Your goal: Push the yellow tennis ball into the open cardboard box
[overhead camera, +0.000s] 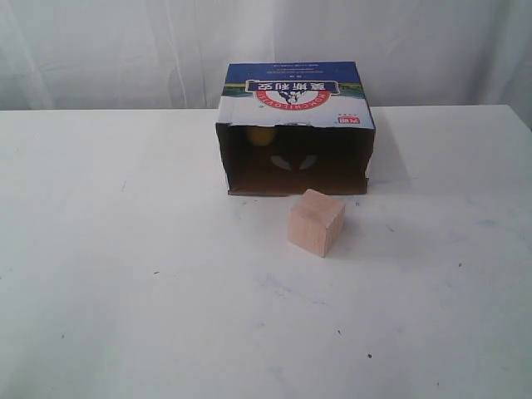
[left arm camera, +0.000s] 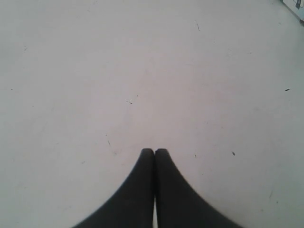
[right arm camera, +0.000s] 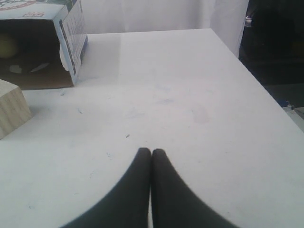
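The open cardboard box (overhead camera: 295, 96) lies on its side at the back of the table, its dark mouth facing the front. The yellow tennis ball (overhead camera: 262, 135) rests deep inside it, toward the left wall; the right wrist view also catches the ball (right arm camera: 6, 47) in the box (right arm camera: 71, 28). Neither arm appears in the exterior view. My left gripper (left arm camera: 154, 151) is shut, hovering over bare table with nothing between its fingers. My right gripper (right arm camera: 151, 151) is likewise shut and empty, well away from the box.
A pale wooden cube (overhead camera: 316, 222) stands just in front of the box mouth, slightly right of centre; its corner (right arm camera: 12, 109) shows in the right wrist view. The white table (overhead camera: 125, 274) ends at an edge (right arm camera: 251, 76) beside the right gripper. White curtain behind.
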